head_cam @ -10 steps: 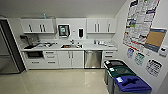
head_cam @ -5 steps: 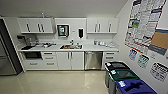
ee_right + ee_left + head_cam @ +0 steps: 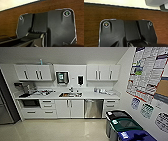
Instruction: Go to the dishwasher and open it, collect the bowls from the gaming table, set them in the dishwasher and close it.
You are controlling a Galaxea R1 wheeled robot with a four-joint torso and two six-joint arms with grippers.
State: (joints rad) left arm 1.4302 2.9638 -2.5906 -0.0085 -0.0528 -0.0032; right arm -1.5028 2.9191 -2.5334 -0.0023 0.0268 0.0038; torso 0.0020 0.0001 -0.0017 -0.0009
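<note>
The dishwasher (image 3: 93, 108) has a stainless-steel front and sits closed under the white counter, right of the sink cabinet, across the floor from me. The gaming table and the bowls are out of view. Both wrist views look past the robot's dark plate at a brown wood-grain surface (image 3: 121, 13) (image 3: 15, 21); the fingers cannot be made out.
White counter (image 3: 100, 96) with a sink (image 3: 70, 94), wall cabinets above, drawers and a built-in microwave (image 3: 30, 103) at left. A dark fridge (image 3: 5, 107) stands at the far left. Recycling bins (image 3: 125, 125) line the right wall under posters. A shiny floor (image 3: 62, 129) lies ahead.
The whole head view has shifted slightly; the kitchen looks a little nearer, so the camera has moved forward. Nothing in the scene itself moved.
</note>
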